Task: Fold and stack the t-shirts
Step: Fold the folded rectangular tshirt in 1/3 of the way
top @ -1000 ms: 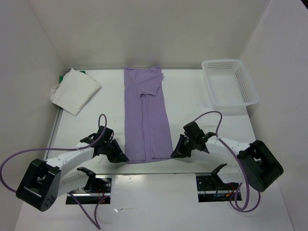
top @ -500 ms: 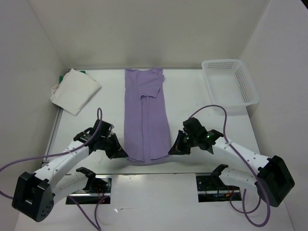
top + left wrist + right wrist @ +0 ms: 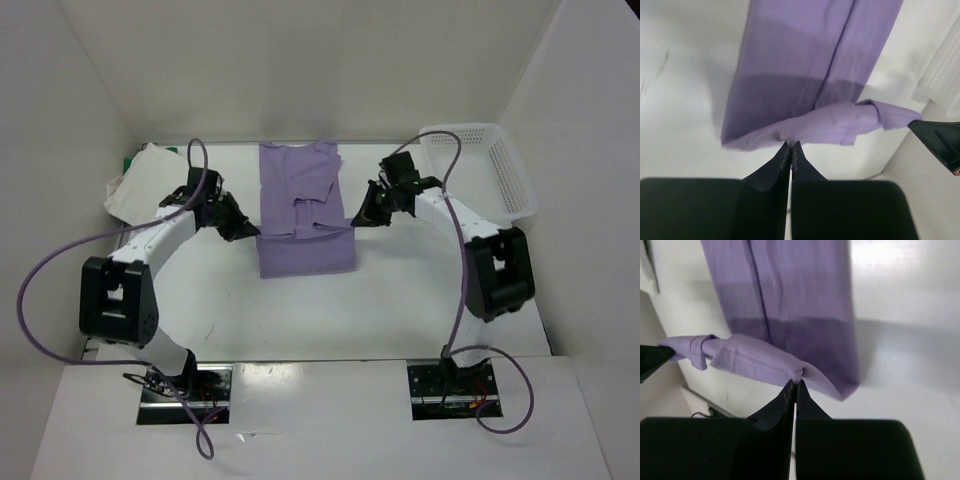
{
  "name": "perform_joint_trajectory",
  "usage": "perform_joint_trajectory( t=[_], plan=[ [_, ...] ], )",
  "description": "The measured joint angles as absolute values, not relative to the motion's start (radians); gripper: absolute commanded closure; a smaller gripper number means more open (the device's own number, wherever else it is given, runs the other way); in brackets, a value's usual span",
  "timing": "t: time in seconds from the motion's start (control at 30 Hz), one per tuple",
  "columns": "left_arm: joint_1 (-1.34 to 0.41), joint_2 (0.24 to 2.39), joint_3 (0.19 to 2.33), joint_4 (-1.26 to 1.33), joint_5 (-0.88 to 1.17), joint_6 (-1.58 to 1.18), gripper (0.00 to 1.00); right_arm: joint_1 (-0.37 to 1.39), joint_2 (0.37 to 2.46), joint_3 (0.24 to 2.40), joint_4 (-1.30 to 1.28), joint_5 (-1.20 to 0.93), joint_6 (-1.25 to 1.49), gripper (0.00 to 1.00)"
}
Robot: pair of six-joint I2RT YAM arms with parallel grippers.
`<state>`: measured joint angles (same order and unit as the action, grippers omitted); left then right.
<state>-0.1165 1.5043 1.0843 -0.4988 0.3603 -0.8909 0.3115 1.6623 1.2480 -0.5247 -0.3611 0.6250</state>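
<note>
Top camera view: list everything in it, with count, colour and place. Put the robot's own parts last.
lavender t-shirt: one, purple, middle of the table, laid lengthwise with its near hem lifted and doubled back over the body
white t-shirt: one, white, folded, far left corner
green t-shirt: one, green, only slivers showing under the white one
basket: one, white perforated plastic, far right corner
table: one, white
cables: two, purple, one looping off each arm
left gripper: one, black, shut on the hem's left corner
right gripper: one, black, shut on the hem's right corner
</note>
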Motion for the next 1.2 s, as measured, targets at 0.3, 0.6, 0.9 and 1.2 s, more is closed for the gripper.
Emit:
perform_joint_trajectory(
  t=[0.3,0.6,0.9,1.2],
  plan=[
    [-0.101,1.806,1.272,-0.387,0.308,-0.863,1.0,0.305,2.032,1.601,-0.517,-0.332,0.527,1.0],
    [-0.094,1.979,1.424,-0.324,0.274,-0.851,0.65,0.294,2.222,1.798,-0.53,-0.318,0.507,0.87],
    [-0.064,1.867,1.36,-0.253,0.27,-0.872,0.57,0.292,2.214,1.797,-0.535,-0.3,0.5,0.62],
    [-0.325,1.673,1.073,-0.092,0.303,-0.955,0.62,0.321,1.865,1.361,-0.44,-0.31,0.526,0.93]
  ],
)
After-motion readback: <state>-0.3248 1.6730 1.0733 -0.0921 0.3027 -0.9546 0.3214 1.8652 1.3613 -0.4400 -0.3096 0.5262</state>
